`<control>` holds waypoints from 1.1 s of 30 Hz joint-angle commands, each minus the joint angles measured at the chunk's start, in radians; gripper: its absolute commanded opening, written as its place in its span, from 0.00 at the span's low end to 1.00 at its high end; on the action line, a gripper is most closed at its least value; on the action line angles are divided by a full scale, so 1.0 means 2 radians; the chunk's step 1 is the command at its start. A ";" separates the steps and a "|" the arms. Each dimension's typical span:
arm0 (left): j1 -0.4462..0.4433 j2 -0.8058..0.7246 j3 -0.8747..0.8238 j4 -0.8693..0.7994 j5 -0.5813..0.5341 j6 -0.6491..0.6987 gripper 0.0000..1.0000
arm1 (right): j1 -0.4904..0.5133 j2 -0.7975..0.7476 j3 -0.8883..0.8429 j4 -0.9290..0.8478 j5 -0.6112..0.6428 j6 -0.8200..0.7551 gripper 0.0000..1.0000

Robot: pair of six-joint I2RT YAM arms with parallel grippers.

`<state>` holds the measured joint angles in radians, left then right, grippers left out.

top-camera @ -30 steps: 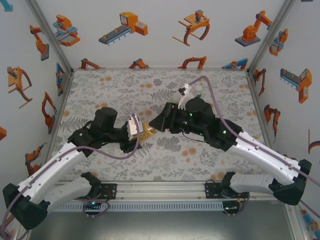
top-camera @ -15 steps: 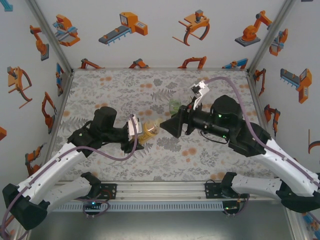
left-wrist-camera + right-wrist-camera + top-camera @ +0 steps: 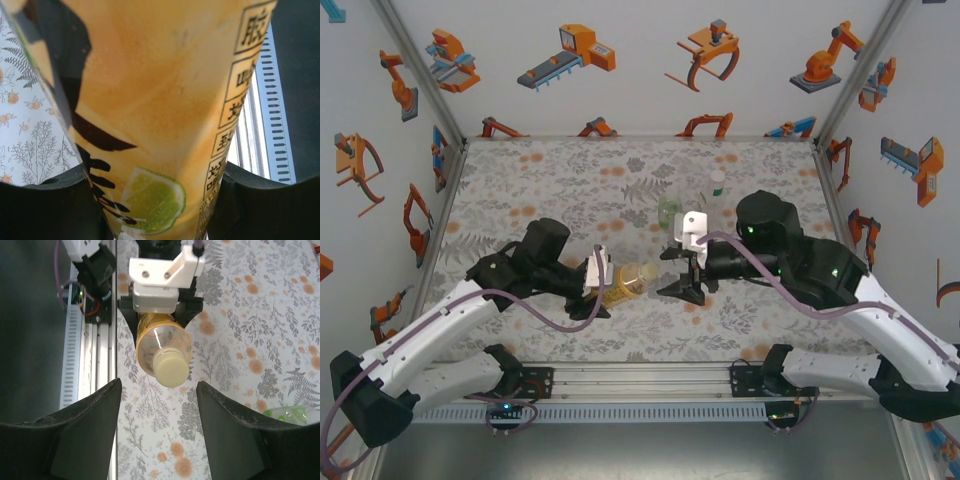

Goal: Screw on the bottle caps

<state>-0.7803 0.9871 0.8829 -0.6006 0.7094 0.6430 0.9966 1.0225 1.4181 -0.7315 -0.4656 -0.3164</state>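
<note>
Nearest, over the middle of the floral tabletop [image 3: 520, 190]: gripping the amber bottle [image 3: 160, 342] with the left gripper [image 3: 604, 286], clamped shut around the labelled body, tipped almost onto its side with the neck aimed right toward the other arm. Already sitting on that neck, a pale yellow cap [image 3: 171, 368] — square on the mouth as far as the right wrist view lets on, though cannot tell how far down the thread.

Just to the right, facing the cap head-on: the right gripper [image 3: 676, 272], spread open and holding nothing, lined up with the cap but apart from it, with a gap on either side. Judging from that, cap placed but tightening probably not finished; likely calls for closing on the cap and turning it while the left keeps the bottle from spinning. Worth minding the tilt, since a slack cap on a tipped bottle of liquid could leak.

Farther back and right of centre, upright on the table: the short green-tinted bottle [image 3: 669, 210], and beyond it, farther right, the slim bottle [image 3: 717, 185] with its green band. Whitish at the top of the slim one — possibly a cap, too small to say; same doubt over the green one.

By a fair guess, one bottle of three nearly done, two left to cap or at least check
</note>
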 commanded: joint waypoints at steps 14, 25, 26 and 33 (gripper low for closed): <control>-0.008 0.001 0.020 -0.019 0.027 0.018 0.00 | 0.003 0.026 -0.012 0.025 -0.029 -0.049 0.49; -0.008 -0.001 0.020 -0.019 0.029 0.018 0.00 | 0.003 0.029 -0.019 0.032 -0.025 -0.044 0.32; -0.008 -0.001 0.020 -0.019 0.028 0.018 0.00 | 0.003 0.029 -0.019 0.033 -0.025 -0.041 0.30; -0.008 -0.013 0.014 -0.003 -0.007 0.007 0.00 | 0.003 0.032 -0.034 0.064 0.001 0.064 0.13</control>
<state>-0.7914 0.9840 0.8902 -0.6292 0.7109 0.6613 0.9966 1.0824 1.3781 -0.6697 -0.4942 -0.3199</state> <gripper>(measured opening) 0.540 0.346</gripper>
